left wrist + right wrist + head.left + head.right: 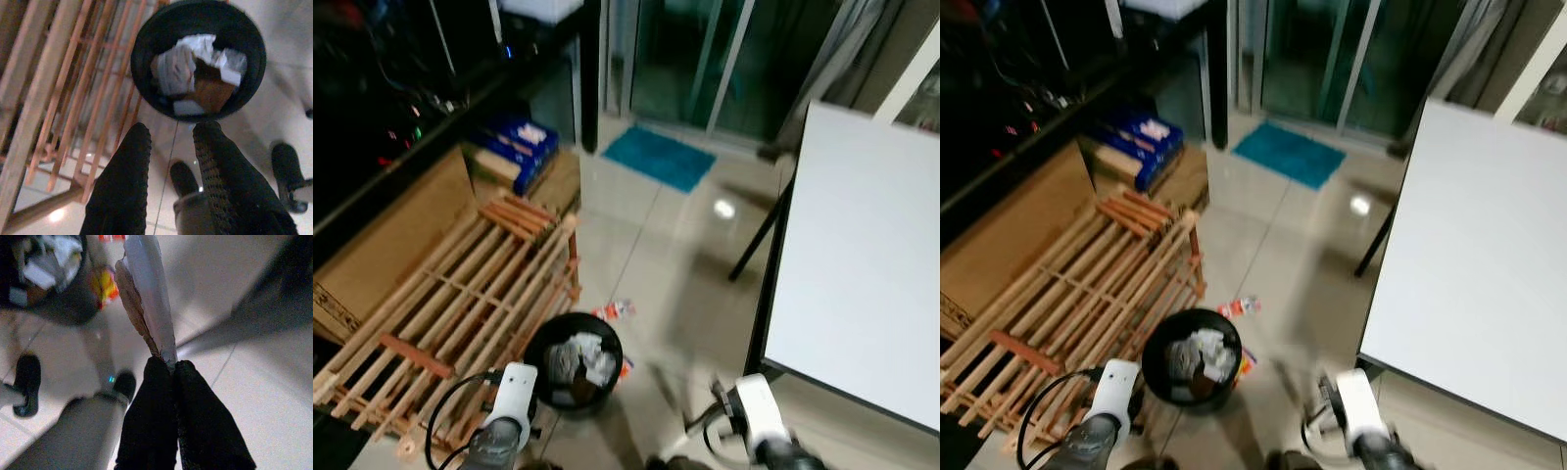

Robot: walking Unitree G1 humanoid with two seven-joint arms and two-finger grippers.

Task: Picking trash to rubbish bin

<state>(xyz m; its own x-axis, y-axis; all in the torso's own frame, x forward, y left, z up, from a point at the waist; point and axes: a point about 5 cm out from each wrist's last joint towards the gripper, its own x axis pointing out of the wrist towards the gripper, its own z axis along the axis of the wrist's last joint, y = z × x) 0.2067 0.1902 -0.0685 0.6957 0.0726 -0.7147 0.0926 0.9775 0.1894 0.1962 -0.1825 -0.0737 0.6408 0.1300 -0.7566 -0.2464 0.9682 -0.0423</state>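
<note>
The left pincer (168,142) hangs with fingers apart just short of the black bin (574,362), which stands on the floor beside a wooden rack (460,313) and holds crumpled trash (195,73). The right pincer (168,369) is clamped on a flat wrapper (146,289), right of the bin. A white counter (862,274) stands right.

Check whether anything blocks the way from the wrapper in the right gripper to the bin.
Nothing visible does. The right gripper is shut on the wrapper, and floor tile with a red and yellow packet on it lies between it and the open-topped black bin, already part full of trash.
</note>
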